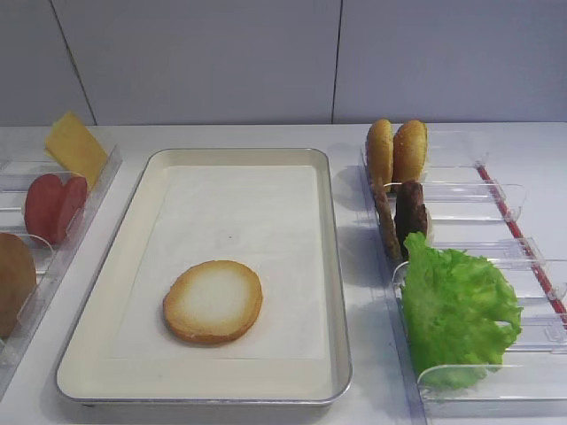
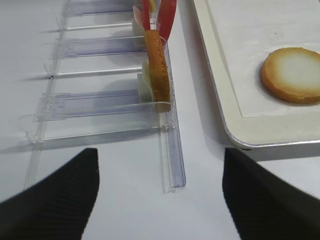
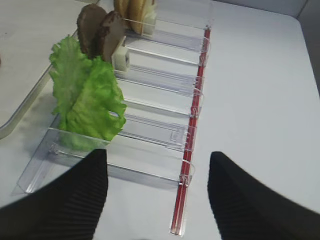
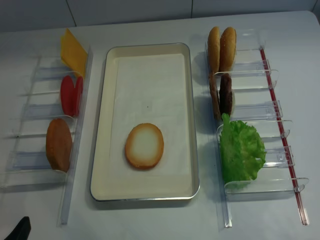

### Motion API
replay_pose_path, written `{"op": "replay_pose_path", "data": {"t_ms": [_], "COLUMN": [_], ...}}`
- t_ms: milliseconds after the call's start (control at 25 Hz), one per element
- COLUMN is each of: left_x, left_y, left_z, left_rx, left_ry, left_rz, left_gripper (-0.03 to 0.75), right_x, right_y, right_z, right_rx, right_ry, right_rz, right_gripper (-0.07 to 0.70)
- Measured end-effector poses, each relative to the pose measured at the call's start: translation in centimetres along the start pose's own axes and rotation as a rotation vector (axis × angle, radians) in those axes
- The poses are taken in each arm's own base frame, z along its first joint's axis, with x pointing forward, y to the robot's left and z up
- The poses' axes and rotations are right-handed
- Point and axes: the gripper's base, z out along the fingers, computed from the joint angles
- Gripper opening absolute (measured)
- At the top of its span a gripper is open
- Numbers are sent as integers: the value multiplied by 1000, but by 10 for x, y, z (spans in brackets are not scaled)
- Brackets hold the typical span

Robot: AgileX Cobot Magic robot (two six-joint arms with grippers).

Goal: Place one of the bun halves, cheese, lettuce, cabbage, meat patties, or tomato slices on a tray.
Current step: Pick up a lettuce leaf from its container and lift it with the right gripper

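Note:
On the paper liner of the cream tray (image 1: 335, 266) lies one bun half (image 1: 213, 301), pale face up. The left holder carries cheese (image 1: 75, 146), tomato slices (image 1: 55, 205) and another bun half (image 1: 13, 283). Standing in the right holder are two bun halves (image 1: 396, 152), meat patties (image 1: 403, 217) and green lettuce (image 1: 456, 310); I cannot pick out cabbage from it. My left gripper (image 2: 160, 165) is open over bare table, short of the left holder's end. Nothing sits in my open right gripper (image 3: 157, 160), just short of the right holder's near end, the lettuce (image 3: 87, 95) ahead on the left.
Clear plastic holders flank the tray, the left one (image 4: 30, 160) and the right one (image 4: 260, 185) with a red strip (image 3: 192, 150) along its outer side. All slots in both hold some food. A grey wall (image 1: 266, 53) closes the back of the white table.

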Motion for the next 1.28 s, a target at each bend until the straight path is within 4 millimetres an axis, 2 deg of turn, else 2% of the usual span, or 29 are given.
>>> {"op": "replay_pose_path", "data": {"t_ms": [160, 360, 560, 800, 1280], "left_x": [0, 0, 0, 0, 0], "left_y": [0, 0, 0, 0, 0], "left_z": [0, 0, 0, 0, 0], "left_rx": [0, 0, 0, 0, 0], "left_ry": [0, 0, 0, 0, 0], "left_rz": [0, 0, 0, 0, -10], "left_gripper": [482, 482, 482, 482, 482], "right_x": [-4, -29, -54, -73, -85], "right_y": [6, 9, 10, 13, 7], "right_z": [-4, -5, 14, 43, 93], "right_rx": [-60, -149, -289, -472, -599], "right_ry": [-29, 14, 107, 194, 309], "right_rz": [-6, -2, 8, 62, 97], "right_gripper": [459, 459, 459, 459, 459]}}
